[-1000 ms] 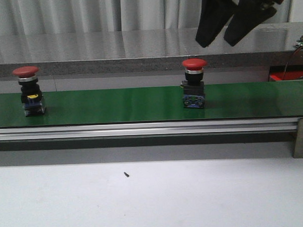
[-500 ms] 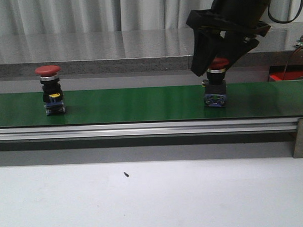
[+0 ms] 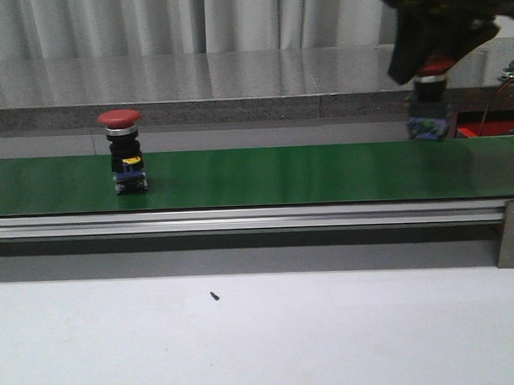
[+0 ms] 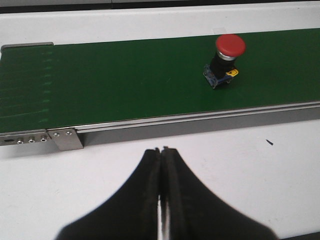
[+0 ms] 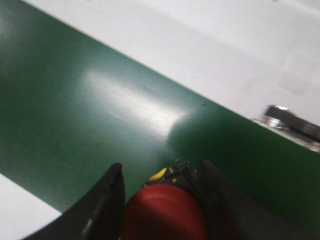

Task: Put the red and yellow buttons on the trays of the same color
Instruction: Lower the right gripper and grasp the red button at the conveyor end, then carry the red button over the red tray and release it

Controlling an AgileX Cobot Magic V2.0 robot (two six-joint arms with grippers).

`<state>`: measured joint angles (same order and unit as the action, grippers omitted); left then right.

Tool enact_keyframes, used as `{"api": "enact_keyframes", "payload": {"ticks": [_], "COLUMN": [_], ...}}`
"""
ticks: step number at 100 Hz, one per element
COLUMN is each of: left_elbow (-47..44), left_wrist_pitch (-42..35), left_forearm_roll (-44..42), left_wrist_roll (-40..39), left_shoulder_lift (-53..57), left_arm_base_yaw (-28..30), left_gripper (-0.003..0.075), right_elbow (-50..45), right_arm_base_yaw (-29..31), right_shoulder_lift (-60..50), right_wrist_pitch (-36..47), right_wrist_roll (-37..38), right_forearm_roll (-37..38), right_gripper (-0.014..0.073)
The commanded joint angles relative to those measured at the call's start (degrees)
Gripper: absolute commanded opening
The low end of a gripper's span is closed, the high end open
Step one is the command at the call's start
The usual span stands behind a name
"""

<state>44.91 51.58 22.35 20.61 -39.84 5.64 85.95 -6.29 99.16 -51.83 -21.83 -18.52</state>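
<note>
- Front view: right tool (image 3: 427,64) clamped on a red button (image 3: 428,98), lifted off the belt (image 3: 282,175); no trays visible.
- Second red button (image 3: 123,162) waits on the belt; left tool (image 4: 161,165) closed, empty.

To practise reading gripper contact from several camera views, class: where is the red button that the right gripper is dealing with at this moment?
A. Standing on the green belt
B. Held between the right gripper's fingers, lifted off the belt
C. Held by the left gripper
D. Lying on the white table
B: the right gripper clamps the red button, which hangs clear above the green belt in the front view.
</note>
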Motion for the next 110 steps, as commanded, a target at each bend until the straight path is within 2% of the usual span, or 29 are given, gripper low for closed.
{"api": "enact_keyframes", "payload": {"ticks": [1,31,59,80,110], "left_elbow": [1.5,1.5,1.5,1.5,1.5], "left_wrist_pitch": [-3.6,-3.6,-3.6,-3.6,-3.6], "left_forearm_roll": [2.0,2.0,2.0,2.0,2.0], "left_wrist_roll": [0.0,0.0,0.0,0.0,0.0], "left_shoulder_lift": [0.1,0.1,0.1,0.1,0.1], "left_arm_base_yaw": [-0.4,-0.4,-0.4,-0.4,-0.4], "left_gripper": [-0.0020,-0.0020,-0.0020,-0.0020,-0.0020], "right_elbow": [2.8,4.8,4.8,4.8,4.8], "right_arm_base_yaw": [5.5,23.0,35.4,39.8,41.0], "right_shoulder_lift": [-4.3,-4.4,-3.9,2.3,10.9], "right_wrist_pitch": [1.5,5.3,12.7,14.3,18.5], "right_wrist_roll": [0.0,0.0,0.0,0.0,-0.6], "right_forearm_roll": [-1.5,-3.3,-8.1,-12.1,-14.5], "right_gripper": [0.0152,0.0152,0.0152,0.0152,0.0152]}}
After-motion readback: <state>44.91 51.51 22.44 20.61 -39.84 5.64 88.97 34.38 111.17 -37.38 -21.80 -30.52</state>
